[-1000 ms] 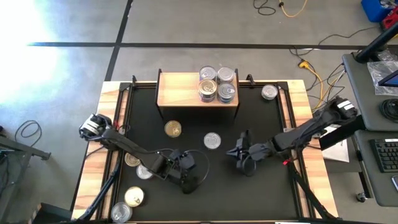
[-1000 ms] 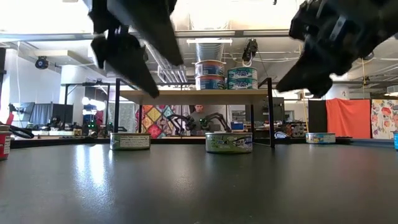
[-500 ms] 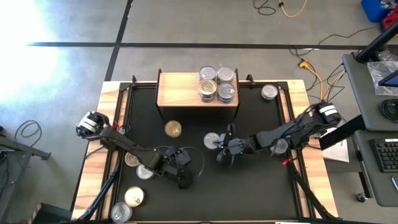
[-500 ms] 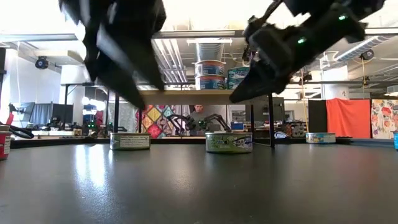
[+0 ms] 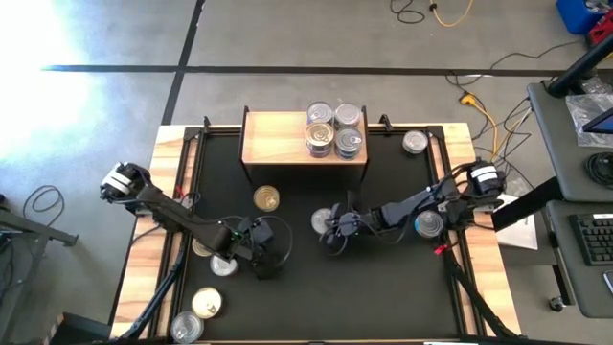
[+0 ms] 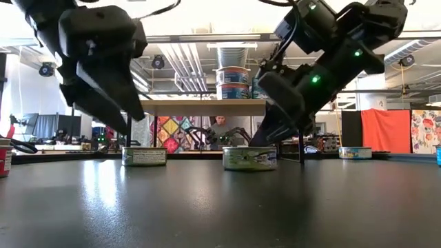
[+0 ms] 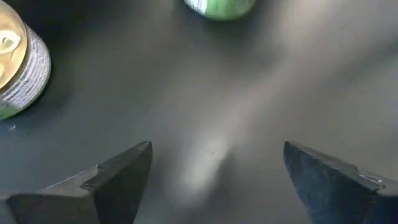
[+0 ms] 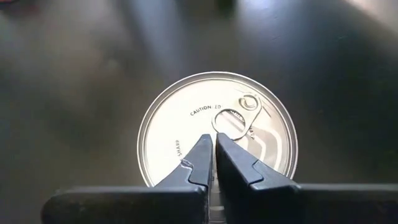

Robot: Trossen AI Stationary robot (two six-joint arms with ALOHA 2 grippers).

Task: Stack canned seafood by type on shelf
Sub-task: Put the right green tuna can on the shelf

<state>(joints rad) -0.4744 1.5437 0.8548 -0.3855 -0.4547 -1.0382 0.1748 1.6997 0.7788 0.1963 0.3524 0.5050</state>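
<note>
The shelf stands at the table's far side with several tins of canned seafood stacked on its right half. A silver-lidded tin stands on the table's middle, and my right gripper, shut, is over its lid. A gold-lidded tin stands left of it. My left gripper hangs open over bare black table, near and left of the gold tin, with nothing between its fingers. My right gripper has its shut fingertips on the silver tin's lid, near the middle, just short of the pull ring. The fingers slant down from the table's right side. The tin stands upright on the table.
Several more tins lie at the table's near left. One sits at the far right corner and one under my right arm. The table has a raised wooden rim.
My right gripper has gone toward the table's left edge and down onto the silver tin, still shut; the tin has slid a little to the left. My left gripper has gone toward the left edge and sunk lower.
</note>
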